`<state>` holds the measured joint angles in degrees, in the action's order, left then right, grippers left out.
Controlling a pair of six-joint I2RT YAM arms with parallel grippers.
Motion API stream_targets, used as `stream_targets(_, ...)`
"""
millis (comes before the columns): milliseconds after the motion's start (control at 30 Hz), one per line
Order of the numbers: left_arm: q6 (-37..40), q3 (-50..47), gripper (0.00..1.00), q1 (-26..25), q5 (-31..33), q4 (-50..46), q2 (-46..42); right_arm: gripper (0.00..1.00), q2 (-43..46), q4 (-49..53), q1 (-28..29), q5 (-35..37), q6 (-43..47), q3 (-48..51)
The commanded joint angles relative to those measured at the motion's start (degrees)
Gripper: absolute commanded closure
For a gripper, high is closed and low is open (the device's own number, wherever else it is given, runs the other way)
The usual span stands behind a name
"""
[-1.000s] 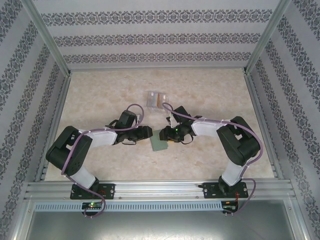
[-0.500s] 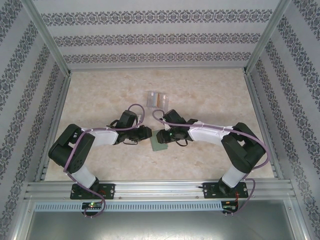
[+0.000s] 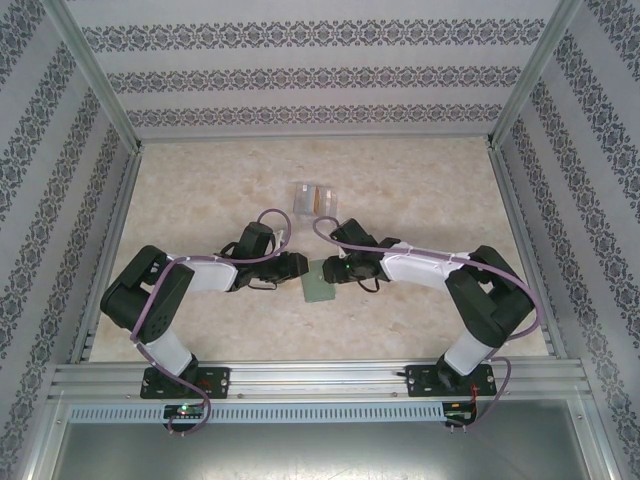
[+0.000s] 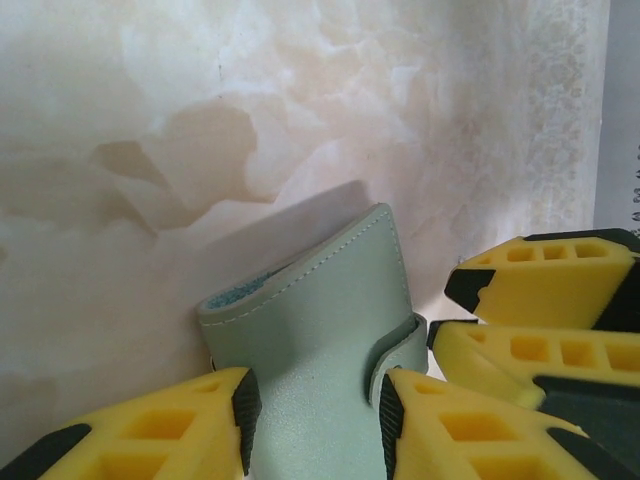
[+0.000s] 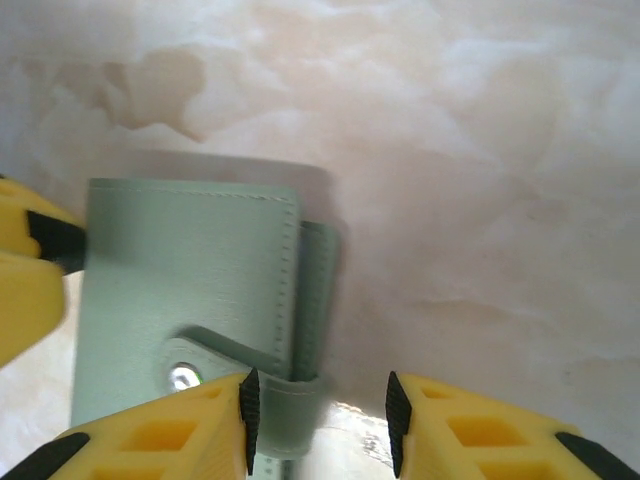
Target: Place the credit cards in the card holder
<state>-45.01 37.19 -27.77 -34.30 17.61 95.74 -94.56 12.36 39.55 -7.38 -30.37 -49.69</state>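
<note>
The card holder (image 3: 319,284) lies near the middle of the table (image 3: 430,200), between the two wrists, with one edge curled upward. The left gripper (image 4: 317,410) is open over it: the green body fills the gap between both pads. The right gripper (image 5: 320,420) stands spread around the snap strap (image 5: 295,395), which touches one pad only. The credit cards (image 3: 317,198) stand in the clear stand (image 3: 299,193), farther back on the table and apart from both grippers.

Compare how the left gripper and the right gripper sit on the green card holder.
The left gripper has the card holder filling the gap between its pads; the right gripper straddles just the strap, with bare table showing beside it. Both are part open. Both have yellow fingers with black pads.
</note>
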Motion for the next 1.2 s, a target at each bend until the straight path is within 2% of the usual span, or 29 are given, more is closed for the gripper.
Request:
stream_targets(0,1.6,-0.1,0.59,-0.1,1.0,-3.6,-0.4,0.61,-1.7,-1.9,-1.7,-5.0,-4.1,1.2)
stream_targets(67,1.3,-0.2,0.55,-0.1,1.3,-4.4,-1.0,0.61,-2.4,-3.6,-2.6,-7.2,-4.8,1.9)
stream_targets(167,1.9,-0.3,0.39,-0.1,4.3,-8.3,-2.5,0.65,-3.2,-4.4,-3.3,-7.5,-5.0,2.4)
stream_targets(300,-0.8,-2.7,0.36,-0.3,6.1,-6.8,-4.7,0.69,-3.1,-6.2,-3.7,-8.7,-5.8,3.6)
stream_targets(433,-0.5,-2.1,0.36,-0.9,3.2,-4.7,-0.7,0.7,-4.0,-6.7,-3.8,-9.5,-5.7,3.7)
stream_targets(600,-5.0,-4.6,0.46,-1.7,-2.2,7.7,5.1,0.7,-4.4,-7.2,-3.7,-10.7,-5.9,3.7)
stream_targets(667,-4.5,-3.8,0.52,-1.7,-2.8,7.4,5.7,0.7,-4.5,-7.6,-3.8,-10.9,-6.2,3.9)
stream_targets(833,-2.4,-0.7,0.77,-1.8,-6.5,6.7,7.1,0.73,-5.6,-8.9,-3.3,-11.9,-7.1,4.2)
stream_targets(967,-1.7,0.1,0.85,-1.9,-7.2,5.1,5.8,0.73,-5.9,-9.5,-3.1,-13.0,-7.9,4.2)
stream_targets(1067,-1.1,0.7,0.87,-1.9,-8.0,4.7,4.9,0.73,-6.0,-9.6,-2.9,-12.6,-7.5,4.2)
stream_targets(1167,-1.9,-0.9,0.93,-1.9,-6.2,6.4,2.2,0.73,-5.9,-9.6,-2.9,-12.8,-7.8,3.9)
